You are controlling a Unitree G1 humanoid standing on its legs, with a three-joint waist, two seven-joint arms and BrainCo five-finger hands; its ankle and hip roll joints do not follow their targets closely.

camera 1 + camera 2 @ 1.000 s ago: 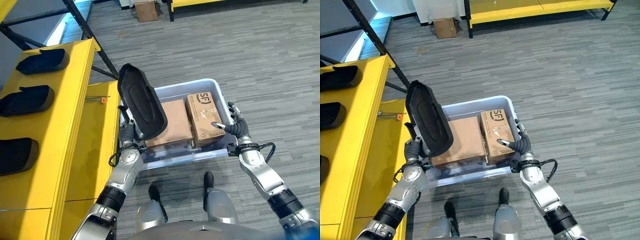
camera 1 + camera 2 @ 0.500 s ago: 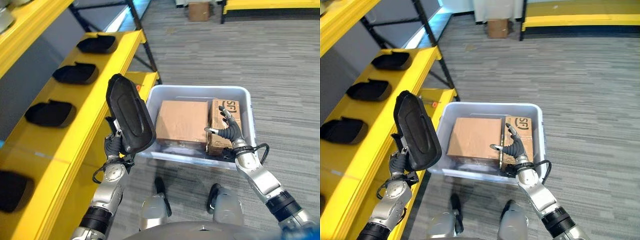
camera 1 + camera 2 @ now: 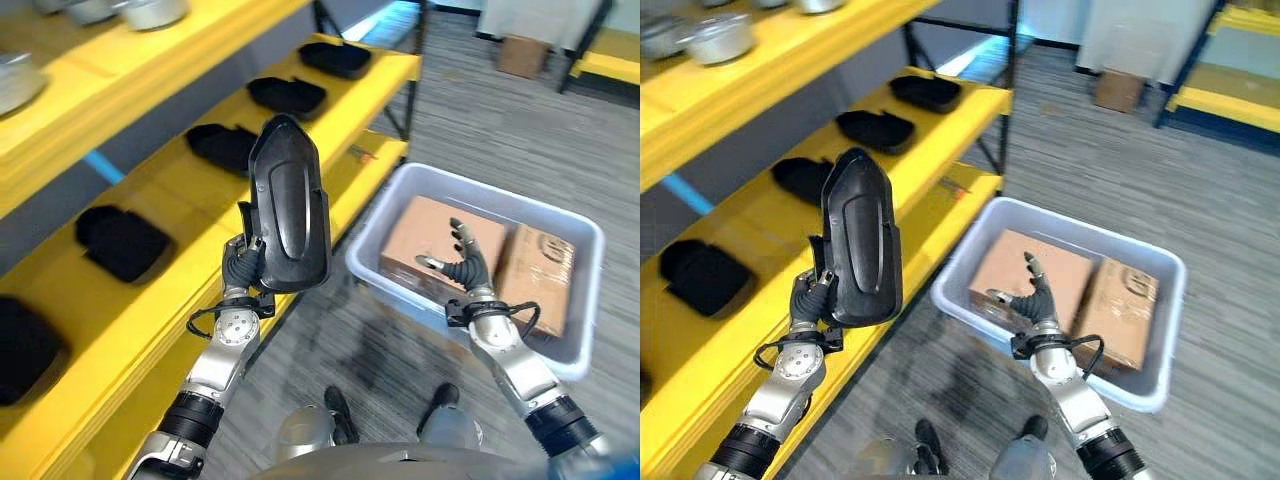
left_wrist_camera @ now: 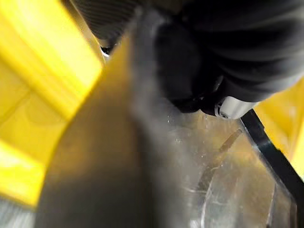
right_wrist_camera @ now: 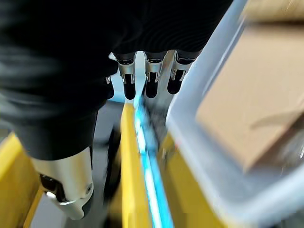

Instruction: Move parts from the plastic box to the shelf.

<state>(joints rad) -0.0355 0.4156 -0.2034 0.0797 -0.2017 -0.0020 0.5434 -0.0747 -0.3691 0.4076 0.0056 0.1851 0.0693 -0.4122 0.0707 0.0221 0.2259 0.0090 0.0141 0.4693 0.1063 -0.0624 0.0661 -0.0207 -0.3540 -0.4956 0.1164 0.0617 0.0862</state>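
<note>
Part: a long black moulded plastic shell, rounded at the base and tapering to a point at the top, with a raised rib running down its middle; it stands upright in the air beside the yellow shelf, well clear of the plastic box.
Left robot hand: the left robot hand grips the part by its lower edge, fingers curled round it, the shell rising above the hand.
Right robot hand: the right robot hand hovers over the near rim of the plastic box with fingers straight and spread, holding nothing; in the right wrist view its fingers point straight out beside the box wall.
Plastic box: a pale grey-blue plastic box sits on the grey carpeted floor to the right of the shelf; two brown cardboard cartons lie side by side inside it.
Shelf: the yellow shelf runs along the robot's left; a row of black parts already lies spaced along its middle level, and silver metal pots sit on the level above.
</note>
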